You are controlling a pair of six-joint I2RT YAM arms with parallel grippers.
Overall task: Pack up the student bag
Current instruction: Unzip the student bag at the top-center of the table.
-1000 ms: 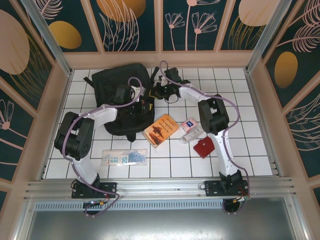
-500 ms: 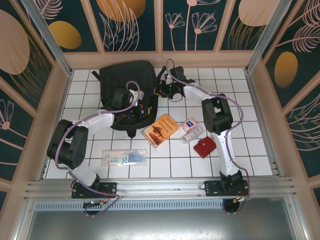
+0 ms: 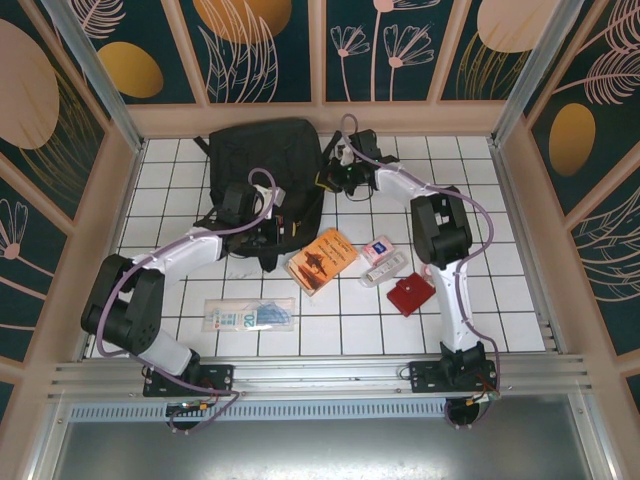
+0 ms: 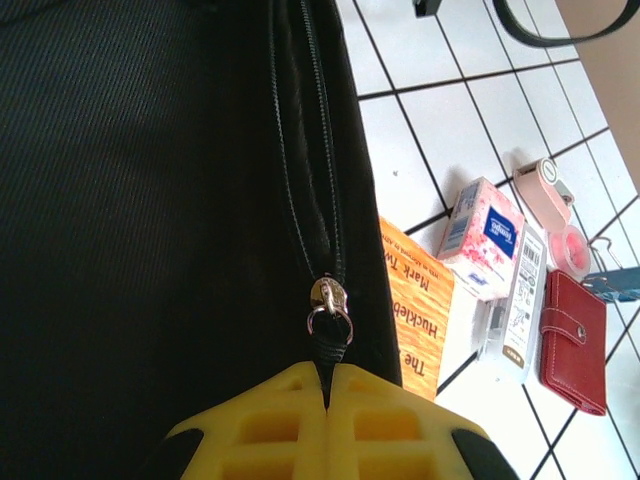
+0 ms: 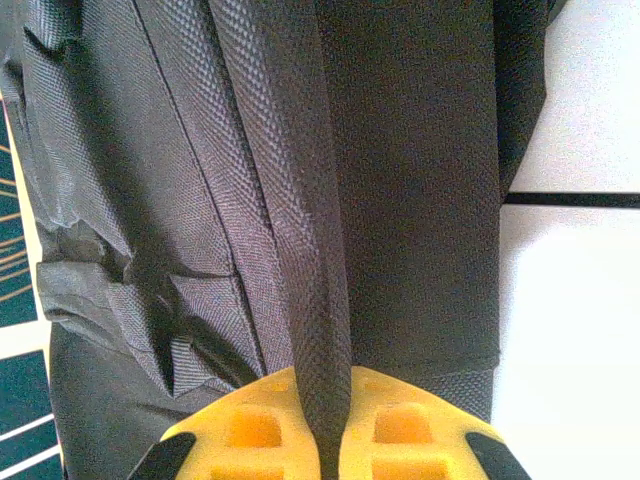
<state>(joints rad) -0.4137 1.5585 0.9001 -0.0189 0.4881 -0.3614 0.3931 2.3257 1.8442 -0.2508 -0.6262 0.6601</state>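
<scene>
One wide white-tiled surface (image 3: 500, 300) carries everything here, and the student bag (image 3: 262, 165) dominates it, lying flat at the upper centre-left of the overhead frame, right up near the back wall. Both arms are stretched to it: the left arm (image 3: 190, 245) angles up from the lower left to the bag's lower right edge, and the right arm (image 3: 440, 235) arcs in from the right to the bag's upper right corner. Below and to the right of the bag lies an orange book (image 3: 322, 260), touching the bag's edge in the left wrist view. A clear pouch (image 3: 250, 315) with blue printed contents sits well apart at the lower left. A red wallet (image 3: 408, 295) lies at right of centre, just below a long white packet (image 3: 388, 268) and a small tissue pack (image 3: 378, 249) beside the book. Now the close work: the right gripper (image 5: 322, 410) has its yellow jaws clamped tight on a black webbing strap (image 5: 310, 250) of the bag, the strap running straight up the frame from between them. The left gripper (image 4: 328, 375) has its jaws pinched together on the black zipper pull tab (image 4: 327, 348), which hangs from a silver slider (image 4: 328, 298) at the bottom of a zipped-up track.
</scene>
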